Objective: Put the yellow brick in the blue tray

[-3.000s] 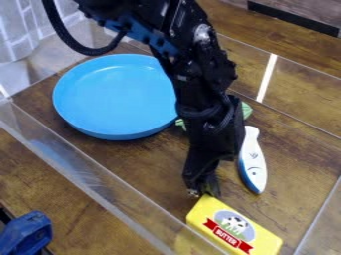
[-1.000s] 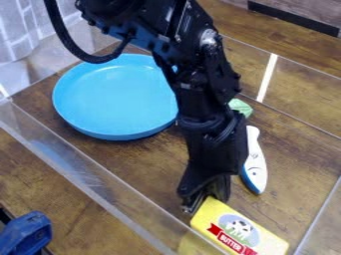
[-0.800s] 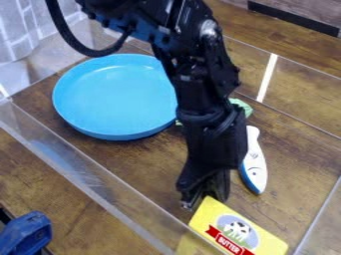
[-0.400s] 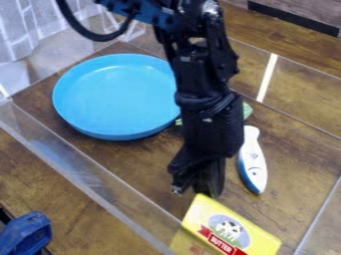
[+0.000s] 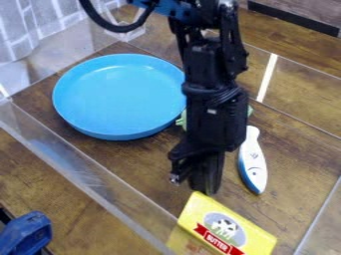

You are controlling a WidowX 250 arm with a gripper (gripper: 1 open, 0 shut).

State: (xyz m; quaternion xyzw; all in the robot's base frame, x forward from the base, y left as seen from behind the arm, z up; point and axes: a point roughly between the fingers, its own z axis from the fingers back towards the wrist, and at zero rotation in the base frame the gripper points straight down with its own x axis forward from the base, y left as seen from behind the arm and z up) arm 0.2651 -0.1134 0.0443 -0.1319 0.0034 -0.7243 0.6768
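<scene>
At the near edge, right of centre: refer to the yellow brick (image 5: 222, 227), lying flat on the brown tabletop (image 5: 123, 164), with a red banner reading "BUTTER" and a greyish round picture on the upward face. Located outside the blue tray, well apart from it. At the near left corner: note a blue crumpled-looking item (image 5: 24, 235), only partly in view. From the left side toward the near edge: note a clear strip (image 5: 83, 177), running diagonally, with a yellow tint just beside the brick.

Just beyond the brick: locate the black gripper (image 5: 198, 189), pointed downward at the brick's far left corner. Jaws narrow, drawn together; not clamped on the brick. Contact between fingertips and brick: cannot tell from this angle. Beyond the brick and to the right of the gripper: note the white fish-shaped toy (image 5: 252, 163), edged in blue and lying lengthwise away from the camera. Behind the gripper: note the green toy (image 5: 252, 109), mostly hidden, with small parts showing on both sides of the dark arm (image 5: 212, 65).

Farther back, to the left of the arm: locate the blue tray (image 5: 116, 98), round, shallow and resting on the tabletop, with nothing visible inside. Near the far edge: note a black cable (image 5: 102, 23), curving beside the arm. To the right of the arm: note a white line (image 5: 268, 77) on the tabletop. At the far left: note a pale gridded surface (image 5: 39, 27).
</scene>
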